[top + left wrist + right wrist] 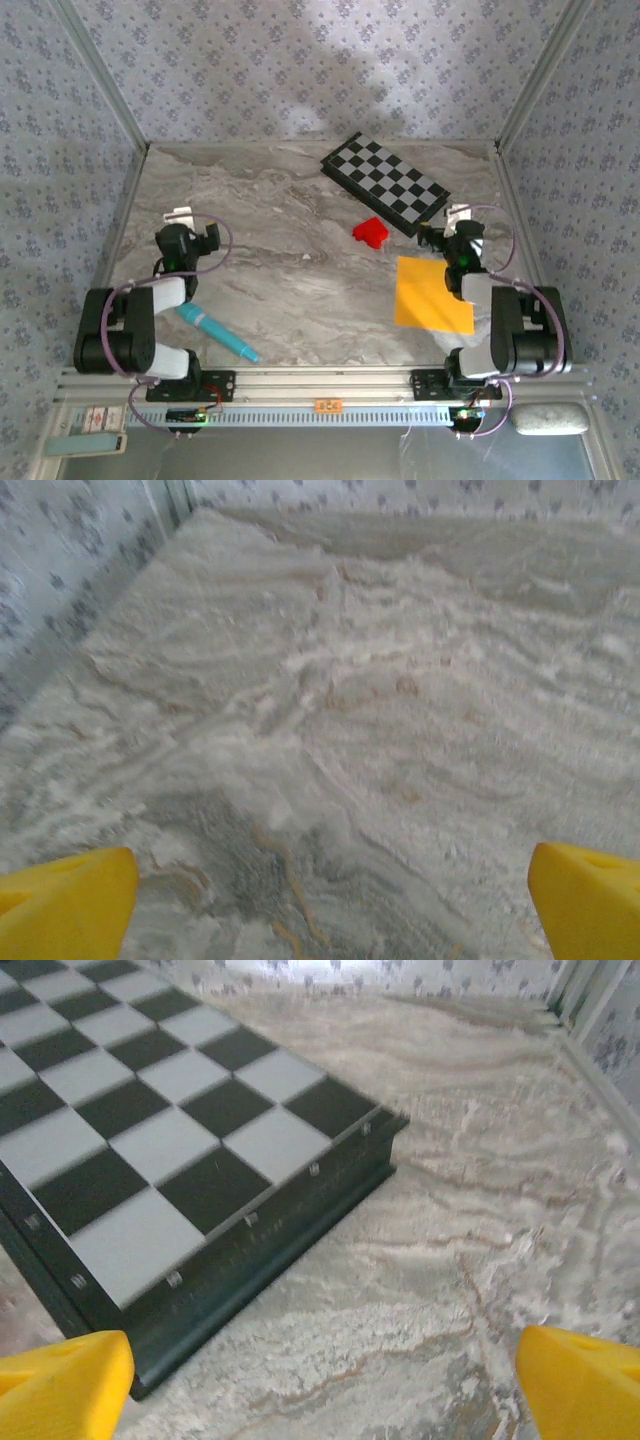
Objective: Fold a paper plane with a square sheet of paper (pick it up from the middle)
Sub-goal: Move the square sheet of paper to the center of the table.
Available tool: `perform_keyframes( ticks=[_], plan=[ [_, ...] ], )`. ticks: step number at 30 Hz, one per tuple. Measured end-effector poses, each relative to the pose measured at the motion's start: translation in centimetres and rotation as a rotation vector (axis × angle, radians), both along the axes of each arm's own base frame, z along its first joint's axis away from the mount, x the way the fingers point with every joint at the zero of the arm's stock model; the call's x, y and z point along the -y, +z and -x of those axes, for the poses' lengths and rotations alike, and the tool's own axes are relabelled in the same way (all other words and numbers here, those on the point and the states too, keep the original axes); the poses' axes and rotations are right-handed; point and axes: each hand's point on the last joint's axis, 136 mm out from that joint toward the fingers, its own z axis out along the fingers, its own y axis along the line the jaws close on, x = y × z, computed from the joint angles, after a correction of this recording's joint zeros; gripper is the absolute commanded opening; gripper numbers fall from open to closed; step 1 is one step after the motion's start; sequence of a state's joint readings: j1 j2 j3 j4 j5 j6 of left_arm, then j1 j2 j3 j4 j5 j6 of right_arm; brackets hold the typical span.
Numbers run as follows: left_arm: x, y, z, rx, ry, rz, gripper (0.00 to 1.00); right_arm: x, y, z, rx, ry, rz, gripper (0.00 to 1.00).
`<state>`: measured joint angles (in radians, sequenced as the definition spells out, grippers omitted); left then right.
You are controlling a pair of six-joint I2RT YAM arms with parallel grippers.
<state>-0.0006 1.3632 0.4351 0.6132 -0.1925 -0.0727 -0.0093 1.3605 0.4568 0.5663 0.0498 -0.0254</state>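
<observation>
Square sheet of paper (pixel 433 293) lies flat on the right side of the table (pixel 290 270), orange-yellow, no folds visible from the top camera. Its near-right part sits just beside the right arm, and the arm's wrist overlaps the sheet's far-right corner in that view; can't tell if they touch. Right gripper (pixel 457 218) is past the sheet's far edge, pointing toward the back wall, jaws spread wide with nothing between them. On the right wrist camera the right gripper (pixel 320 1385) shows yellow fingertips (pixel 60 1385) at both lower corners, bare marble between them and the near corner of the checkerboard (pixel 170 1140) ahead on the left. Checkerboard (pixel 385 182) lies at an angle at the back right, flat on the table. Red block (pixel 369 232) is just in front of it, between board and sheet, touching neither. Left gripper (pixel 185 222) is on the left side, well apart from the sheet, jaws also spread wide and empty. On the left wrist camera the left gripper (pixel 325 905) shows yellow fingertips (pixel 65 905) over bare marble. Teal pen (pixel 217 332) lies on the table near the left arm's base, angled toward the near edge.
</observation>
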Motion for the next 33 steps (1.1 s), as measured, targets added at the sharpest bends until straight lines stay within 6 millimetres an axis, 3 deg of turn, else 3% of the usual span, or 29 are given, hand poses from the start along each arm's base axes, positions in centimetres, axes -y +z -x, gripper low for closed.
perform_keyframes(
  ticks=[6, 10, 14, 23, 27, 33],
  plan=[
    [0.1, 7.0, -0.2, 0.091, 0.035, 0.107, 1.0, -0.4, 7.5, -1.0, 0.008, -0.076, -0.151, 1.0],
    [1.4, 9.9, -0.1, 0.089, 0.011, 0.253, 1.0, -1.0, 8.7, -0.4, -0.068, -0.121, -0.279, 1.0],
    [3.1, 10.2, 0.0, 0.028, -0.037, 0.37, 1.0, -2.2, 5.8, 1.9, -0.247, -0.147, -0.407, 1.0],
    [6.4, 6.1, 0.3, -0.146, -0.135, 0.518, 1.0, -4.4, -0.8, 7.9, -0.551, -0.269, -0.668, 1.0],
    [7.4, 5.4, 0.3, -0.175, -0.165, 0.542, 1.0, -5.1, -3.6, 10.3, -0.66, -0.331, -0.706, 0.99],
    [8.3, 4.3, 0.2, -0.213, -0.178, 0.554, 1.0, -6.7, -6.0, 12.0, -0.77, -0.366, -0.707, 0.99]
  ],
)
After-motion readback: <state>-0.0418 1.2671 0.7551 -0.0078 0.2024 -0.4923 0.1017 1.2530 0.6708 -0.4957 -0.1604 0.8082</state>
